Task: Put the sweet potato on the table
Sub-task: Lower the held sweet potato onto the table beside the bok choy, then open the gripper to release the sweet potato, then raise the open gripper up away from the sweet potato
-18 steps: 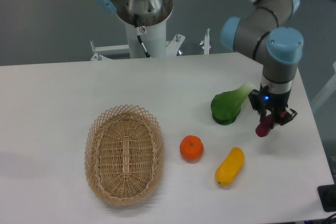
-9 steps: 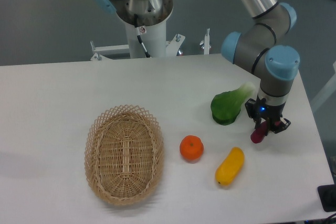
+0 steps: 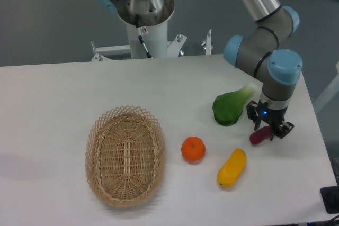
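Camera: gripper (image 3: 271, 130) low over the table (image 3: 63, 83), pointing down, blue light lit on its body. The sweet potato (image 3: 260, 136) sits between the dark fingers, tilted, its lower end poking out on the gripper's near-left side and down at the tabletop (whether it actually touches the surface, cannot tell). Fingers are opening to let go of the tuber, though the grip itself is too small to read sharply.

Green leafy vegetable (image 3: 231, 107) just beside the gripper, to its left and a little farther back; pale stalk end pointing toward the arm's wrist.

Yellow vegetable (image 3: 232, 168) nearer the camera than the gripper and to its left, lying slantwise, apart from the tuber.

Orange fruit (image 3: 193, 149) farther left again, near the yellow one but not touching.

Wicker basket (image 3: 125, 155) well apart from the gripper, far to its left, oval, nothing visible inside.

Arm base (image 3: 144, 9) stands behind the table's far edge, well away to the left.
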